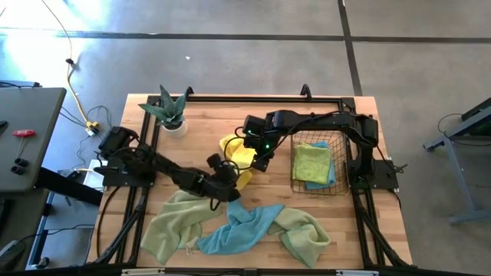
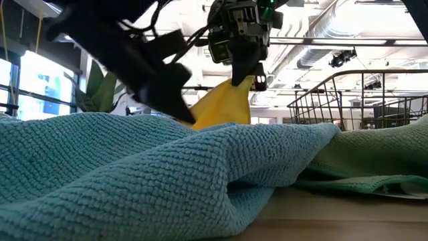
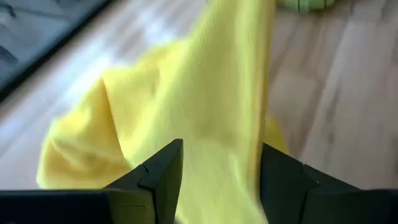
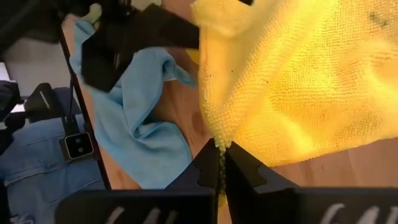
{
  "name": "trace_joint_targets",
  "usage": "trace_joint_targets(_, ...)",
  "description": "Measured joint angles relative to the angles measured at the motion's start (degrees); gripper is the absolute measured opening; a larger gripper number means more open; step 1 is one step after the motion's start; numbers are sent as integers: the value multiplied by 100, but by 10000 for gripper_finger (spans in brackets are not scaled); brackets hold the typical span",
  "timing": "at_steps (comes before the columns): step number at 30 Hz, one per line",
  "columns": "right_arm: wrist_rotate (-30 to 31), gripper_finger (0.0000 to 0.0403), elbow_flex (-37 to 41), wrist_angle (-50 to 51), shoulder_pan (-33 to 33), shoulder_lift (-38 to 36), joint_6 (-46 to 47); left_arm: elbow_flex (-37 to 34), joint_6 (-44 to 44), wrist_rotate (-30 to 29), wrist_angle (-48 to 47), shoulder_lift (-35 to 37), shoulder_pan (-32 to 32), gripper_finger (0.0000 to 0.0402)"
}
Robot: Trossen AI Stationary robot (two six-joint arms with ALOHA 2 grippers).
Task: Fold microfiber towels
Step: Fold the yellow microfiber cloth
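The yellow towel (image 1: 236, 152) hangs mid-table from my right gripper (image 1: 263, 159), which is shut on it. My left gripper (image 1: 234, 186) is open, and its two fingers stand either side of the hanging yellow cloth (image 3: 211, 124). I cannot tell whether they touch it. Two green towels (image 1: 173, 226) (image 1: 307, 236) and a light blue towel (image 1: 238, 226) lie crumpled along the table's near edge. In the low view the blue towel (image 2: 167, 174) hides the yellow towel's lower end (image 2: 221, 107). My right gripper pinches an edge of the yellow towel (image 4: 214, 134) between its two shut fingertips (image 4: 208, 165). The fingers come from above, slanting down. The cloth spreads out and hangs slack below the fingers. One layer or several, I cannot tell.
A copper wire basket (image 1: 295, 165) at the right holds a folded green towel (image 1: 311, 162) over a blue one. A potted plant (image 1: 170, 113) stands at the far left. In the right wrist view a person in jeans (image 4: 37, 143) stands beyond the table's edge.
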State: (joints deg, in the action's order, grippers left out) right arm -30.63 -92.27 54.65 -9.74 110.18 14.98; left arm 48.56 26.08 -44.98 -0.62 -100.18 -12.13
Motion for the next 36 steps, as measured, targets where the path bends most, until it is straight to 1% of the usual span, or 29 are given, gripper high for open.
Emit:
trace_joint_targets(7, -290, 0, 0, -4, -2, 1, -46, -1, 1119, 241, -1388, 0, -214, 172)
trace_joint_targets(10, -318, 0, 0, -2, -2, -1, -71, -2, 1524, 531, -1804, 0, -309, 172)
trace_joint_targets(13, -430, 0, 0, -4, -12, 1, -109, -2, 1926, 659, -2096, 0, -396, 172)
trace_joint_targets(16, -570, 0, -53, 49, -27, 1, -198, -2, 2338, 792, -2199, 0, -451, 172)
trace_joint_targets(19, -560, 0, -238, 38, -39, -1, -274, -2, 2690, 1108, -2173, 0, -450, 172)
trace_joint_targets(23, -441, 0, -533, 70, -52, -3, -361, -2, 2840, 1467, -1938, 0, -442, 165)
trace_joint_targets(25, -358, 0, -662, 137, -50, -5, -476, -2, 2840, 1578, -1799, 0, -442, 147)
trace_joint_targets(27, -130, 0, -764, 319, -50, -5, -597, -2, 2842, 1650, -1705, 0, -444, 117)
trace_joint_targets(31, 442, 0, -817, 662, -50, -5, -789, 1, 2856, 1817, -1576, 0, -445, 29)
trace_joint_targets(32, 555, 0, -817, 715, -50, -5, -834, 27, 2890, 1865, -1612, 0, -445, 15)
trace_joint_targets(33, 670, 0, -817, 766, -50, -5, -881, 66, 2918, 1910, -1659, 0, -445, 9)
trace_joint_targets(36, 955, 0, -817, 849, -50, -5, -1001, 294, 2785, 2051, -1929, 75, -438, 13)
